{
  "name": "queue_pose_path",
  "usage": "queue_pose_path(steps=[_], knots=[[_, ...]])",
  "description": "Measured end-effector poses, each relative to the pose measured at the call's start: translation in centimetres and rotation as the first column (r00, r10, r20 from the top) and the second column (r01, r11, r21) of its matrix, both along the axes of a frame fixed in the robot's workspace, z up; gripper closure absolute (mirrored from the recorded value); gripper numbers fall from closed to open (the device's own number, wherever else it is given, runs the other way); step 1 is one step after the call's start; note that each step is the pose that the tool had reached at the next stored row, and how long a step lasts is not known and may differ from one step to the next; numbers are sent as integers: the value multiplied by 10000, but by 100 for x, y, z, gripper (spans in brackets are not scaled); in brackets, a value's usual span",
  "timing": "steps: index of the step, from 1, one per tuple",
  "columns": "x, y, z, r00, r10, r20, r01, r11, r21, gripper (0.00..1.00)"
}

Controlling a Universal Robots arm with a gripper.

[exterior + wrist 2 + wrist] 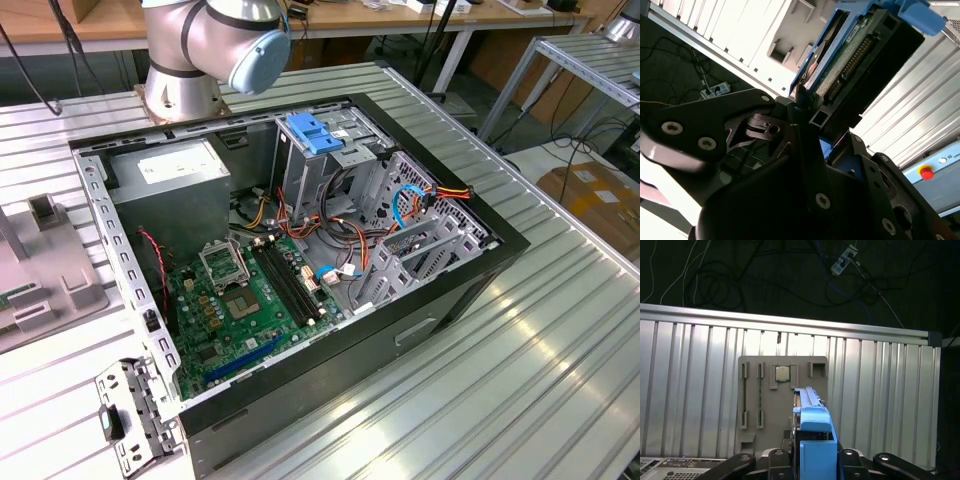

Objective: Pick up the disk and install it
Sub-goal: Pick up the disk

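In both wrist views the disk is clamped edge-on in my gripper (815,462), high above the table. In the first wrist view the disk (812,427) shows its blue plastic rail between the two black fingers (779,460). The second wrist view shows the disk (850,55) from its underside, with a green circuit board and a connector row framed by blue rails. There my gripper (807,117) is shut on the disk's near end. In the exterior view, the open computer case (120,260) lies on its side on the ribbed table, with a drive cage (345,150) at its far end.
A blue slotted latch (315,133) tops the drive cage, beside a grey power supply (170,180), the motherboard (240,300) and loose cables (410,205). A grey fixture plate (755,395) holding a processor chip (782,373) lies below my gripper. The arm's base (190,60) stands behind the case.
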State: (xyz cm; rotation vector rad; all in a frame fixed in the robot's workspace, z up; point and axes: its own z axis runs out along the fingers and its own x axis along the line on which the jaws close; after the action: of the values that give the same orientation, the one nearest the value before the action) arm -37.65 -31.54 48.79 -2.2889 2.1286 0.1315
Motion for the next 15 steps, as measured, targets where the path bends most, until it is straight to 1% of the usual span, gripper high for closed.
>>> queue_pose_path(steps=[3,6,8,12,15], knots=[[26,-26,0,10000,0,0,0,10000,-16,63],[73,-73,0,10000,0,-1,0,10000,-48,63],[97,-96,0,10000,0,-1,0,10000,-65,63],[127,-124,-1,10000,0,-1,0,10000,-86,63],[168,-163,-1,10000,-1,-2,1,9999,-110,63]])
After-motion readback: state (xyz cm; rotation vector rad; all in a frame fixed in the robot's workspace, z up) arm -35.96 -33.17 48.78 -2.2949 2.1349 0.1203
